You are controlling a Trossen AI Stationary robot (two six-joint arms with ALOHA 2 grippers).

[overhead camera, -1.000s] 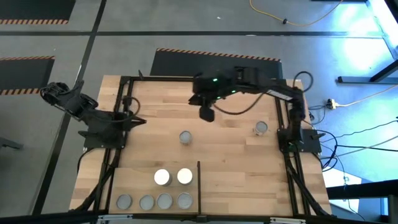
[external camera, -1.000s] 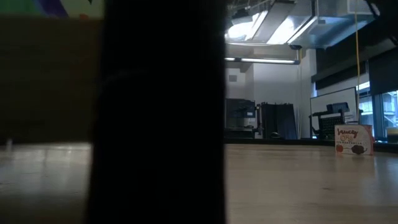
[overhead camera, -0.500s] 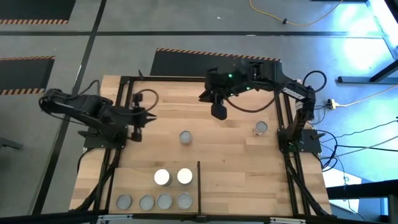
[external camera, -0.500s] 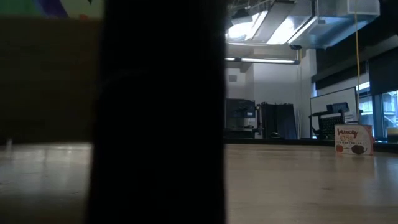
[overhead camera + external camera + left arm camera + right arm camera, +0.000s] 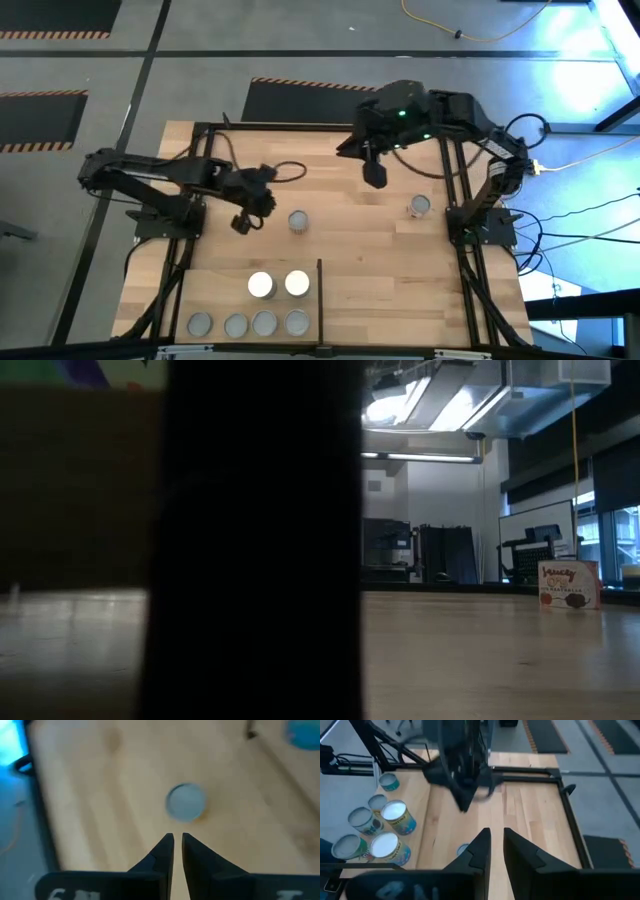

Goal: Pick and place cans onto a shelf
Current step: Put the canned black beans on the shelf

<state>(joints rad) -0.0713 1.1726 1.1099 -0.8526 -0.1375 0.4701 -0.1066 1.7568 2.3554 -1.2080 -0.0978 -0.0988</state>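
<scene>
Eight cans stood on the tabletop (image 5: 380,270): six clustered on the shelf (image 5: 215,300) at the near left, one grey-topped can (image 5: 298,221) mid-table, one can (image 5: 419,207) near the right frame. Left claw (image 5: 240,223), fingers narrowly parted, empty, hovered just beside the middle can. Right claw (image 5: 375,177), likewise narrow and empty, hung farther back.

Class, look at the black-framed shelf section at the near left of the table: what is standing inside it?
Inside the shelf, left of its divider, stand six cans: two white-topped and four grey-topped. Labels show only in the right wrist view. Their bases are hidden from above.
</scene>
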